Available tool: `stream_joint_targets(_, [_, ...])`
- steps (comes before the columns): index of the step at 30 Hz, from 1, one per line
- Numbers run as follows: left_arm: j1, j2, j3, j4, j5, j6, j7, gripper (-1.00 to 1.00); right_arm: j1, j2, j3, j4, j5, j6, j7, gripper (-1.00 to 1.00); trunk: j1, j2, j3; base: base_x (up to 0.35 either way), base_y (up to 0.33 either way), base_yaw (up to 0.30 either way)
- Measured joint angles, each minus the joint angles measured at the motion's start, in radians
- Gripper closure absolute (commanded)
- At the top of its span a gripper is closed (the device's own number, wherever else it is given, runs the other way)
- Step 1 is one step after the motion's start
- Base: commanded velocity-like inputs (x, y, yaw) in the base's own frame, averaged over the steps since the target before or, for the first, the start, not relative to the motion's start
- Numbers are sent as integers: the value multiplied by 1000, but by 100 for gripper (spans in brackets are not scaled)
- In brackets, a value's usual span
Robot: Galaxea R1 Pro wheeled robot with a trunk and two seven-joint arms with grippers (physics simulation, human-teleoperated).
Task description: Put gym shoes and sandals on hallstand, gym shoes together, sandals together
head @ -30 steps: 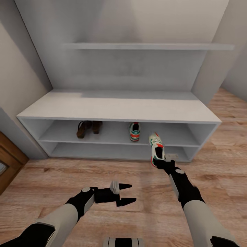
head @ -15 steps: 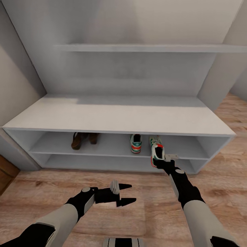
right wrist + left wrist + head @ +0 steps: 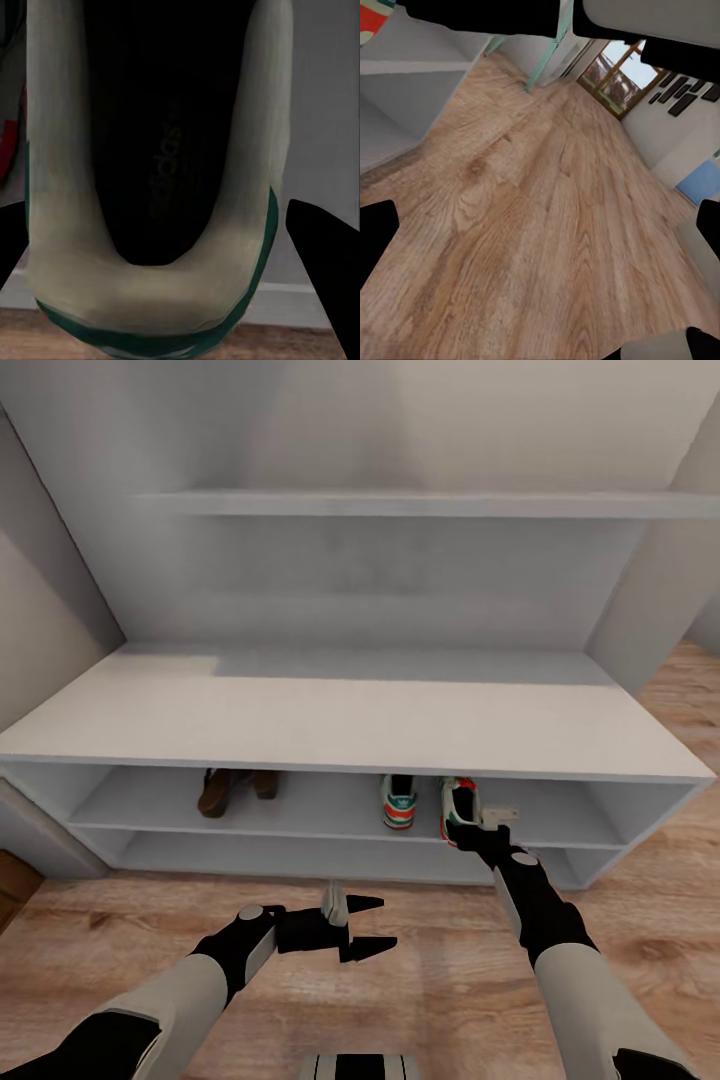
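The hallstand [image 3: 350, 720] fills the wall ahead, pale grey-white with a low bench base. On its upper open shelf level the two dark brown sandals [image 3: 228, 788] stand side by side at the left. One gym shoe [image 3: 398, 801] stands on that shelf right of the middle. Right beside it is the second gym shoe [image 3: 458, 803], toe under the bench top, with my right gripper [image 3: 468, 834] shut on its heel. I cannot tell whether it rests on the shelf. Its cream heel collar [image 3: 150, 277] shows close in the right wrist view. My left gripper [image 3: 366, 926] hangs open over the corridor floor [image 3: 430, 980], holding nothing.
Grey walls close in on both sides of the hallstand. A brown door edge [image 3: 12, 878] shows low at the left. The left wrist view looks down wood planks [image 3: 540, 225] toward a distant window [image 3: 615, 75]. A long upper shelf [image 3: 420, 503] runs across the back panel.
The whole view has shifted: the robot came closer to the hallstand. The held gym shoe now sits at the shelf mouth beside the other one. The left gripper has kept its pose.
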Motion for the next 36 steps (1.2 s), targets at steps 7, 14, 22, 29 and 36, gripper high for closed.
stream_joint_targets(7, [0,0,0,0,0,0,1,-100,0,0,1,-2,-5,2,2,100,1,0,0,55,0,0])
stream_joint_targets(14, [-1,0,0,0,0,0,1,-100,0,0,0,-2,-1,1,1,100,0,0,0,97,81,0])
stream_joint_targets(22, [0,0,0,0,0,0,0,-100,0,0,0,-3,-2,2,1,100,1,0,0,21,64,0])
stream_joint_targets(29, [0,0,0,0,0,0,0,-100,0,0,0,-3,-2,2,2,100,1,0,0,1,61,0])
stream_joint_targets(36, [-1,0,0,0,0,0,0,-100,0,-1,0,7,-4,2,3,-100,1,0,0,0,2,0])
